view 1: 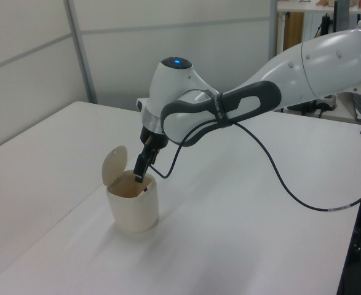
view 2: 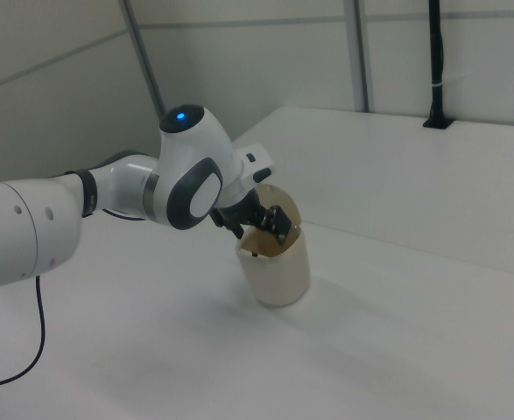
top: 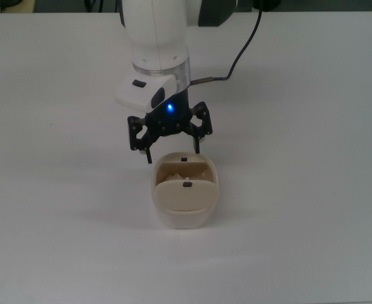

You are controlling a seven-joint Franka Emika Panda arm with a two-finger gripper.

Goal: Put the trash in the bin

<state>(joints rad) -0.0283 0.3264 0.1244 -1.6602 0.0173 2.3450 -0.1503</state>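
Observation:
The beige bin [top: 183, 218] stands mid-table with its flap lid [top: 184, 194] swung up. A bit of off-white paper, the trash [top: 172, 175], shows inside the bin's opening. My gripper [top: 173, 154] hovers over the back rim of the bin, open, with nothing between its fingers. In the left view the gripper [view 1: 138, 175] reaches down at the mouth of the bin [view 1: 133, 209], beside the raised lid [view 1: 114, 164]. In the right view the gripper [view 2: 270, 223] sits at the top of the bin [view 2: 279, 271]; the trash is hidden in both side views.
A black cable [top: 237, 56] trails from the arm toward the top view's upper right. The white table [top: 300, 190] spreads around the bin. A metal post [view 1: 80, 55] and wall stand behind the table in the left view.

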